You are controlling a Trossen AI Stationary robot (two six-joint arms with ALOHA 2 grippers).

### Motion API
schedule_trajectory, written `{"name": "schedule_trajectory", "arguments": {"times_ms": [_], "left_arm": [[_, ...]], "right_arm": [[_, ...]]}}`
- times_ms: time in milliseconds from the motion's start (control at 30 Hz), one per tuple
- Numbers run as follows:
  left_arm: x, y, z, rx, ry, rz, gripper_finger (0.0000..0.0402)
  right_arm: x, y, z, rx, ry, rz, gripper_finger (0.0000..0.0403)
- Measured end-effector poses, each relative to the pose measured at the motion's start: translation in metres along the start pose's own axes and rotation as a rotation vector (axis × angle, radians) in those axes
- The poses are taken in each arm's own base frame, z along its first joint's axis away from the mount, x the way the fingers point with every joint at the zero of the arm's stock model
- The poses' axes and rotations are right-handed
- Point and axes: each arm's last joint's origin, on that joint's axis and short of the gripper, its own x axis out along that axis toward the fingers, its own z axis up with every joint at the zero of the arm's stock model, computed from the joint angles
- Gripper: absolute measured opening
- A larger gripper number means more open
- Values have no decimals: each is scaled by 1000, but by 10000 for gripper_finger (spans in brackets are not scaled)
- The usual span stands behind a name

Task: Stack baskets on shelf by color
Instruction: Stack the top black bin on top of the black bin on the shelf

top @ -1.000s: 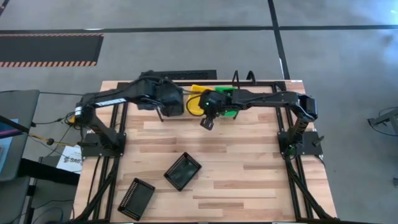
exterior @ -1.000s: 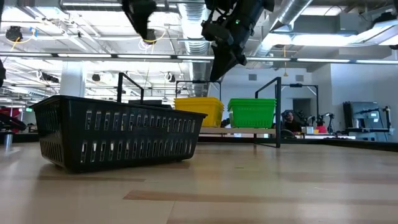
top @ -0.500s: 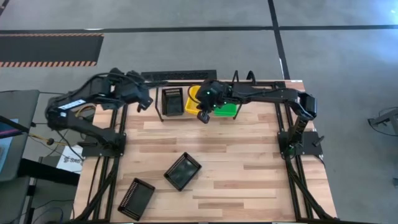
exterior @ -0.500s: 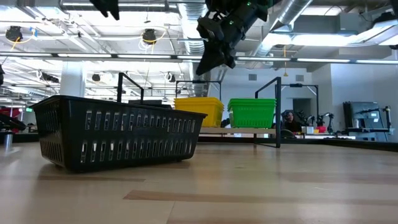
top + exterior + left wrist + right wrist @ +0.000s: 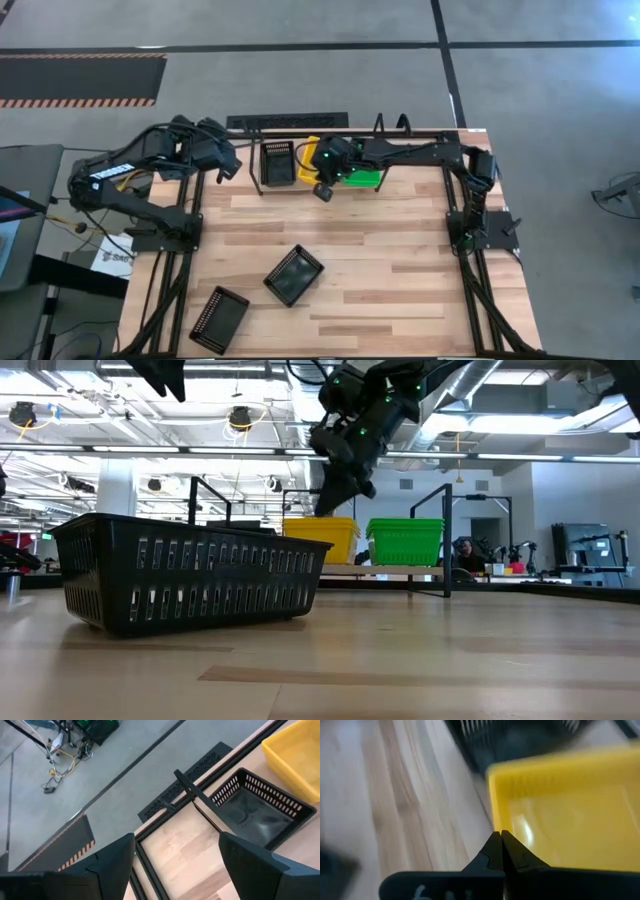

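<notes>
- Two black baskets (image 5: 293, 275) lay loose on the table, well clear of the shelf (image 5: 262, 168).
- Right gripper (image 5: 322, 190), closed and empty, hovered beside the shelf's yellow basket (image 5: 309, 160).
- Left gripper (image 5: 229, 168), wide open and empty, hung off the shelf's other end.

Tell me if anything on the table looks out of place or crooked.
Two black baskets lie loose on the table, away from the shelf: one mid-table, turned askew to the board lines, another near the front left edge, also angled. The black, yellow and green baskets on the shelf sit side by side. Nothing looks spilled or damaged.
</notes>
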Motion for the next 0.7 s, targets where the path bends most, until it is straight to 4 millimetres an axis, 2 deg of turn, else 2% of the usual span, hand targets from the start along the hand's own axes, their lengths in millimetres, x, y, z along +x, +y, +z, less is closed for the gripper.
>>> {"name": "schedule_trajectory", "arguments": {"times_ms": [300,567,700], "left_arm": [[1,-2,1,6,12,-10,277],[1,-2,0,3,15,-14,277],[1,-3,1,0,16,-19,277]], "right_arm": [[-1,-2,-2,-3,22,-5,0],[-2,13,-16,-60,145,5,0],[-3,13,-17,-60,156,4,0]]}}
